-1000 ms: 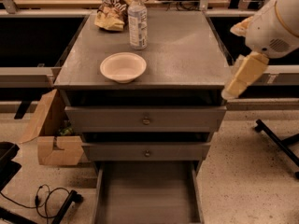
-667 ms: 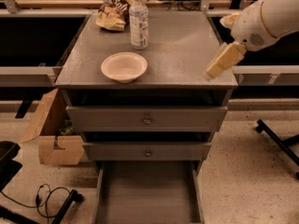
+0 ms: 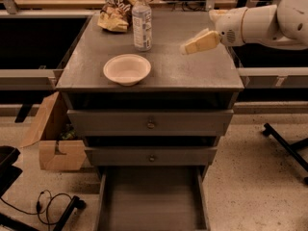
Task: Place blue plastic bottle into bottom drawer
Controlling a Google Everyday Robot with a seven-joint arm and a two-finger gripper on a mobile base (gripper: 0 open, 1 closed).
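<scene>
One blue plastic bottle (image 3: 141, 20) stood upright on the cabinet top (image 3: 192, 73), behind a bowl (image 3: 127, 69). To its right, apart, hovered the gripper (image 3: 188, 47); it was spread open. Below, the bottom drawer (image 3: 152, 201) sat open.

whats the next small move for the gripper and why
Probably move the gripper left toward the blue plastic bottle: it stands upright on the cabinet top, untouched, with the gripper hovering off to its right. The bottom drawer is already open, so grasping comes first.
</scene>
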